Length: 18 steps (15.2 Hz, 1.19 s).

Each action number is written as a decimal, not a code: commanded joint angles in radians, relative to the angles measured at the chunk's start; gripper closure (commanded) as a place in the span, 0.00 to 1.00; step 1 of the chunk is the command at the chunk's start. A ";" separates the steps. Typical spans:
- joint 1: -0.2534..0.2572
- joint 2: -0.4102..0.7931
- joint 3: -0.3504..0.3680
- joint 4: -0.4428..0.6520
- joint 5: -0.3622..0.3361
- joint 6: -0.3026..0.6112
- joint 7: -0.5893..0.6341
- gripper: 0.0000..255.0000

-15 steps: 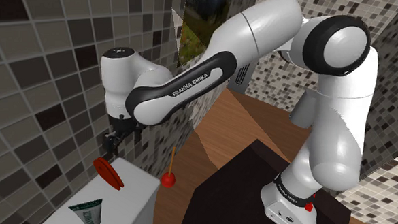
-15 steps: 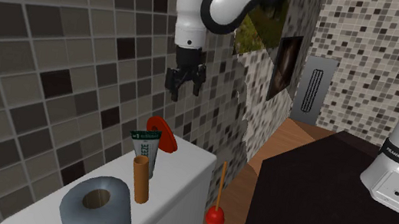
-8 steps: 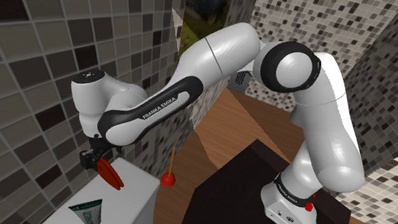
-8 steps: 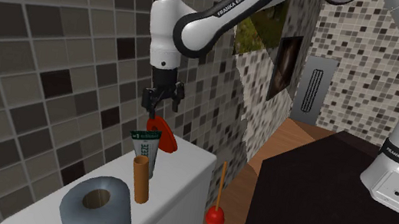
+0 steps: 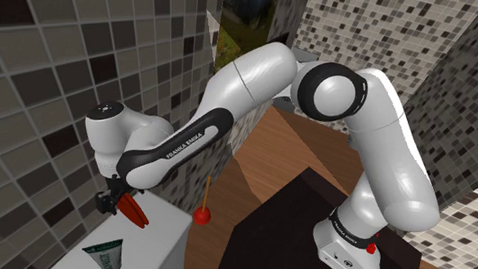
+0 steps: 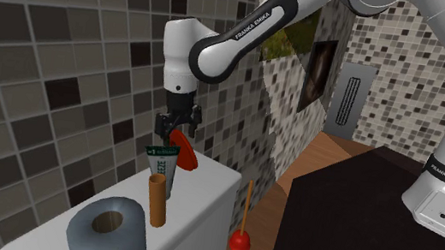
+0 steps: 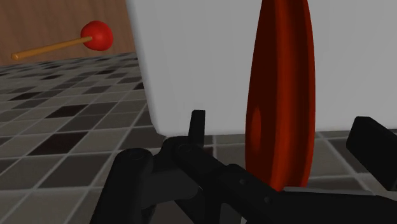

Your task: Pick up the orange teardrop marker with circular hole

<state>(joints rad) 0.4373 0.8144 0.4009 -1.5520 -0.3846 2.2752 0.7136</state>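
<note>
On the white top [image 6: 204,197], at the end by the tiled wall, the orange marker [image 6: 184,152] is set on edge. The gripper [image 6: 175,128] is positioned directly over it with jaws apart; in the wrist view the marker is seen between the fingers [image 7: 375,143], and no contact is visible. A tube [image 6: 158,166] is located just beside the marker.

A white cabinet [image 6: 207,209] stands against a wall of large grey and dark tiles [image 5: 39,71]. Past the cabinet's far end, a wooden floor [image 5: 266,149] runs to a small-mosaic wall [image 6: 400,63] bearing a grey vent grille [image 6: 346,95]. Above the cabinet's far end hangs a landscape picture [image 6: 295,38].
</note>
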 commanded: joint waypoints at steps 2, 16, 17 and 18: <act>0.002 0.006 -0.002 0.003 -0.002 0.003 0.000 1.00; -0.008 -0.039 0.014 -0.002 0.014 -0.036 -0.008 1.00; -0.010 -0.047 0.017 -0.002 0.018 -0.044 -0.009 1.00; -0.012 -0.056 0.020 -0.002 0.021 -0.052 -0.011 1.00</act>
<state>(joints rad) 0.4260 0.7634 0.4183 -1.5580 -0.3664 2.2313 0.7045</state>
